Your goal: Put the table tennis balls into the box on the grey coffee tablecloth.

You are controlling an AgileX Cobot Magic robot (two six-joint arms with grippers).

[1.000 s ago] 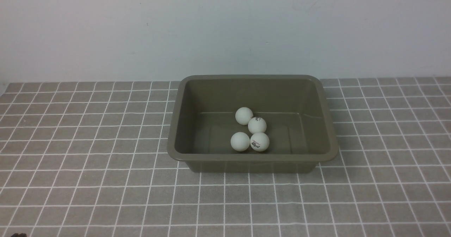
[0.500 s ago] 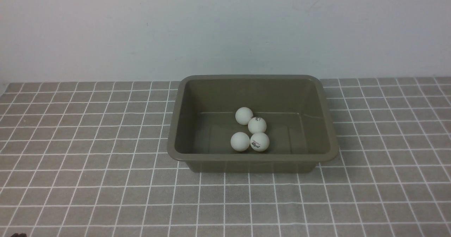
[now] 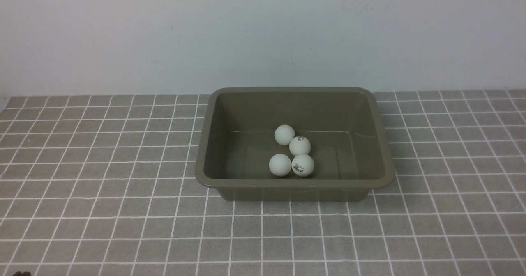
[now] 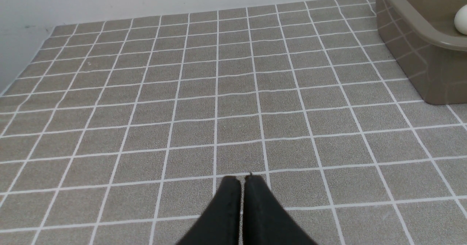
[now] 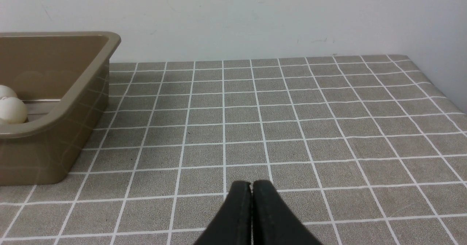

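Note:
The olive-brown box (image 3: pixel 213 144) stands on the grey coffee tablecloth (image 3: pixel 102 177) at the middle back. Several white table tennis balls lie clustered inside it: one at the back (image 3: pixel 284 134), one with a dark mark (image 3: pixel 300 146), and two side by side at the front (image 3: pixel 280 164) (image 3: pixel 303 165). My left gripper (image 4: pixel 241 179) is shut and empty over bare cloth, left of the box (image 4: pixel 412 37). My right gripper (image 5: pixel 251 183) is shut and empty over bare cloth, right of the box (image 5: pixel 73 92). Neither gripper shows in the front view.
A pale wall runs behind the table. The cloth's right edge shows in the right wrist view (image 5: pixel 437 88). A small dark part sits at the bottom left corner of the front view (image 3: pixel 20 273).

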